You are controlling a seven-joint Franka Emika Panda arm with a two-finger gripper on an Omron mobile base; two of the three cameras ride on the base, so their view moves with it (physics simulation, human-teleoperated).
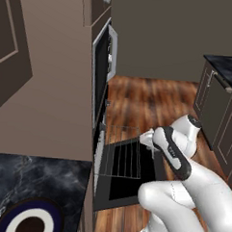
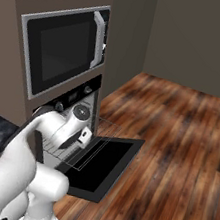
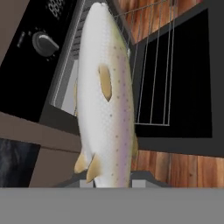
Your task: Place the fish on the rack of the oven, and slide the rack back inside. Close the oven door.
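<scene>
Dark grey oven (image 2: 77, 104) stands with its glossy black-glass door (image 1: 129, 179) dropped flat and the thin wire rack (image 1: 119, 157) drawn out over it. Pale, speckled, slim fish (image 3: 105, 96) hangs pinched in the gripper (image 3: 114, 181) above the rack. Placing is in hand; next, lower it onto the bars and let go.

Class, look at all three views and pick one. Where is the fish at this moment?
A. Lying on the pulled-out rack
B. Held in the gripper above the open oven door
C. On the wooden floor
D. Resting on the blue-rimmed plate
B: the hand view shows the fish hanging from the gripper, with the rack and open oven door beyond it.
</scene>
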